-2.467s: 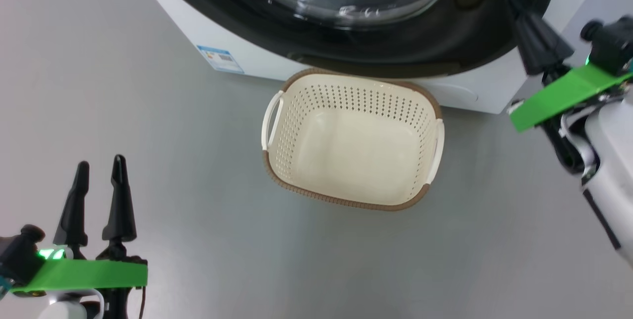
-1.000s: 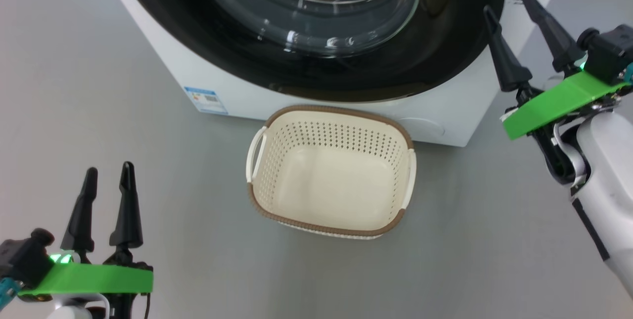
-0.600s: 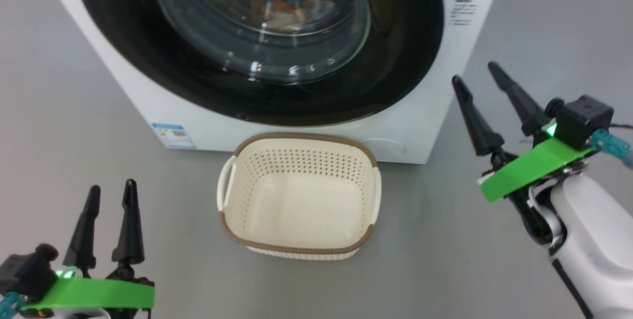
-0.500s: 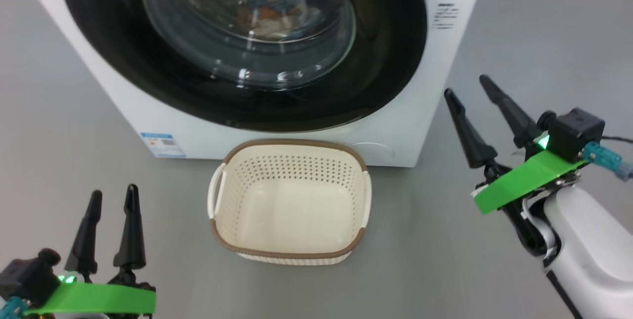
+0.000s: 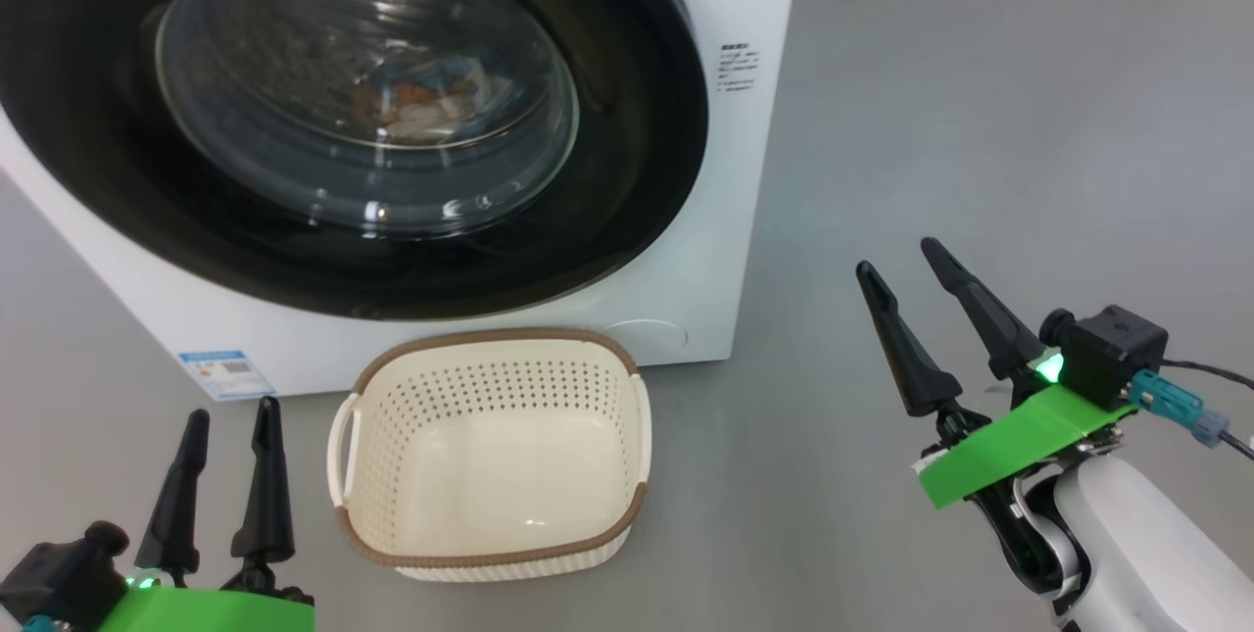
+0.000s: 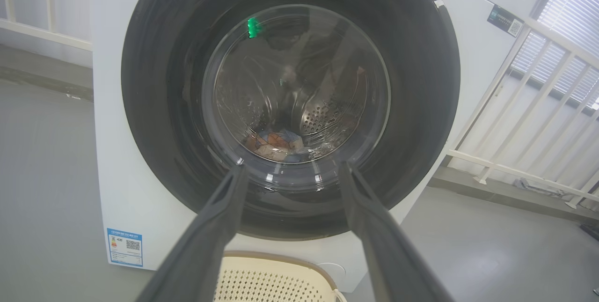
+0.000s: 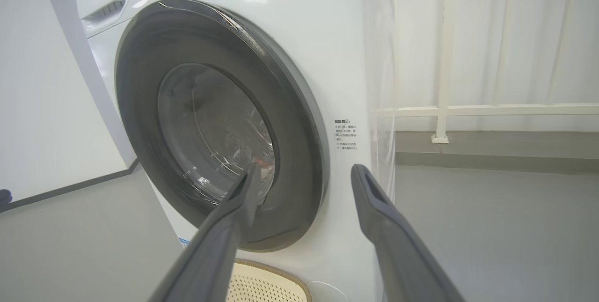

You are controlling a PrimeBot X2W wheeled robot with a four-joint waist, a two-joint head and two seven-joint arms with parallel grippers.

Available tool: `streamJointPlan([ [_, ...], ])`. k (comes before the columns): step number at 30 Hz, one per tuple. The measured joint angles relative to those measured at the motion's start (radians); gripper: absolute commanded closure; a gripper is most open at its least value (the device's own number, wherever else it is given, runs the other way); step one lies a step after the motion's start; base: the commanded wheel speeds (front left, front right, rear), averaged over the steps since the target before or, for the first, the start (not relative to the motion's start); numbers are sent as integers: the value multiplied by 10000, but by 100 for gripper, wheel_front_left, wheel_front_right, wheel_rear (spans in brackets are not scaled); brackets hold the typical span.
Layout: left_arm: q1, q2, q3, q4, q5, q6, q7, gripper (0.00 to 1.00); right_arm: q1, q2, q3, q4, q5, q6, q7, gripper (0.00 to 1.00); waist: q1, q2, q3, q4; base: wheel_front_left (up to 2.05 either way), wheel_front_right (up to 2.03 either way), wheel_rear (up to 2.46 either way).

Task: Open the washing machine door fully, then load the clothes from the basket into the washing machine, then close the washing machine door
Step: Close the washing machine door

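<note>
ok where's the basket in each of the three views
Head view: basket lower centre-left, on the floor.
Left wrist view: basket at the bottom edge, near the middle.
Right wrist view: basket at the bottom edge, left of middle.
Shared landmark: the washing machine door, above the basket everywhere.

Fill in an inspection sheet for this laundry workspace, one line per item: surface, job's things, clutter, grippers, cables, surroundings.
Surface: smooth grey floor.
Job's things: washing machine door shut on the washing machine; clothes inside, seen through the glass; basket empty, on the floor before the machine.
Clutter: nothing seen.
Grippers: left gripper and right gripper open, fingers holding nothing, clear of the door.
Cables: one cable with a teal plug at the right wrist.
Surroundings: white railing, window blinds.
</note>
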State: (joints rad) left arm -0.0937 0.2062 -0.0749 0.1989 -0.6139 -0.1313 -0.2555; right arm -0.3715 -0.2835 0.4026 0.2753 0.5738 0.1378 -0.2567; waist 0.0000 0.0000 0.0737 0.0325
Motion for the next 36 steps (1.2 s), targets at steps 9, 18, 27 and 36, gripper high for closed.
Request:
streamJointPlan([
  [9, 187, -44, 92, -4, 29, 0, 0, 0, 894, 50, -500, -276, -174, -2, 0, 0, 0, 0, -352, -491, 0, 0, 0],
  [18, 383, -142, 215, 4, 270, 0, 0, 0, 1561, 161, -1127, -399, -445, -2, 0, 0, 0, 0, -629, -734, 0, 0, 0],
  [27, 391, -301, 276, 2, 272, 0, 0, 0, 1795, 276, -1480, -370, -742, -33, 0, 0, 0, 0, -657, -694, 0, 0, 0],
  [36, 410, -299, 351, 40, 642, 0, 0, 0, 1795, 291, -1601, -259, -823, -33, 0, 0, 0, 1, -658, -586, 0, 0, 0],
])
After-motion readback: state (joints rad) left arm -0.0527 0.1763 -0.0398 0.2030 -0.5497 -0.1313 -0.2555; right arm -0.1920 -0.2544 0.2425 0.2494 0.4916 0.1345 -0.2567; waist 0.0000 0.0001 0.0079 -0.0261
